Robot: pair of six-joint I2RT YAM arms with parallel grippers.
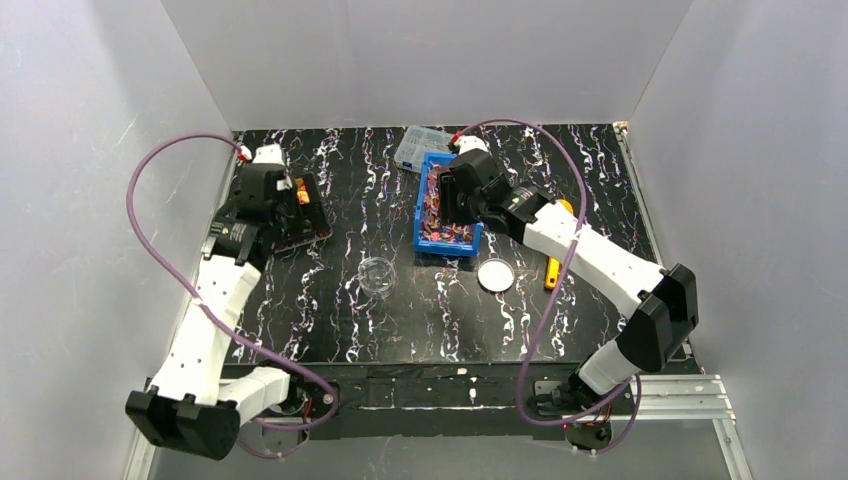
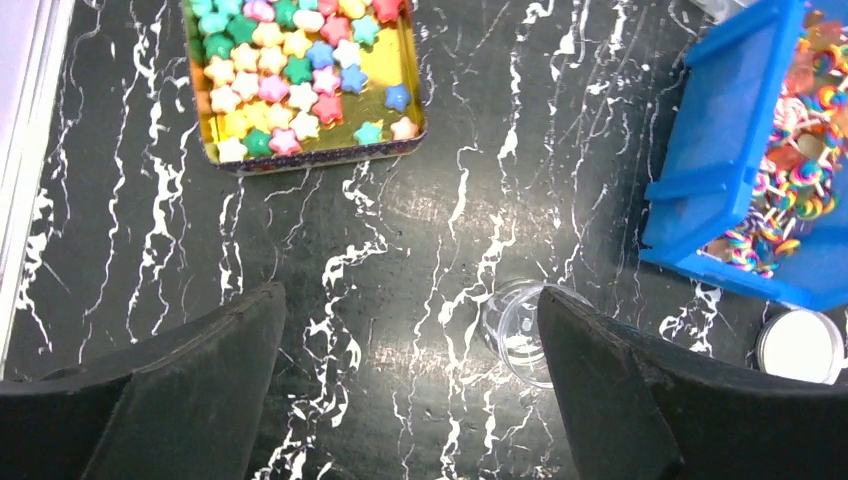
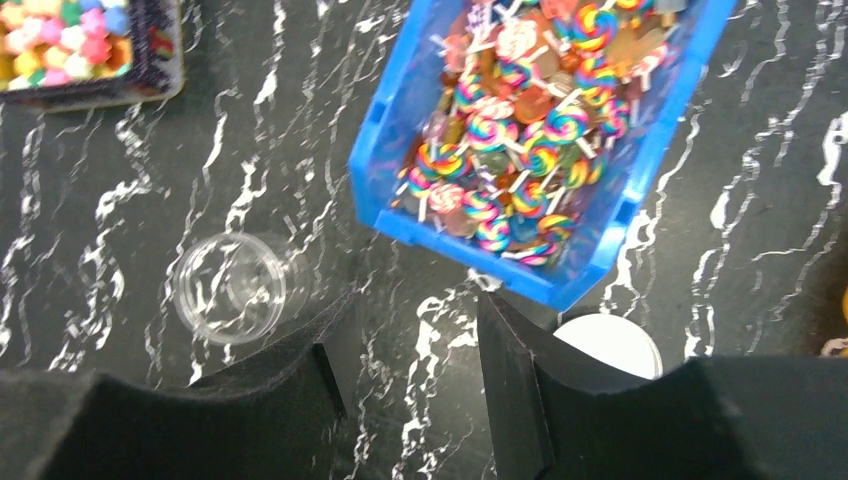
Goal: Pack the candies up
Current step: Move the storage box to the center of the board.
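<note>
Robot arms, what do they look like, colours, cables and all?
Both the left arm and right arm have white links with black joints. A purple cable loops along each, red-tipped near the wrist. The fingers are matte black wedges.

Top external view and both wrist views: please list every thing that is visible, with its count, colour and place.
star candies: many; green, pink, blue, yellow, orange; in the gold tin
gold tin: one; gold; far left
swirl lollipops: many; rainbow; in the blue bin
blue bin: one; blue; far centre-right
clear jar: one; transparent; centre, open
white lid: one; white; right of the jar
compartment box: one; clear; behind the bin
yellow tool: one; yellow; right of the lid, kind unclear
table: black, white veins
left fingers: two; black; open
right fingers: two; black; apart, holding nothing
</note>
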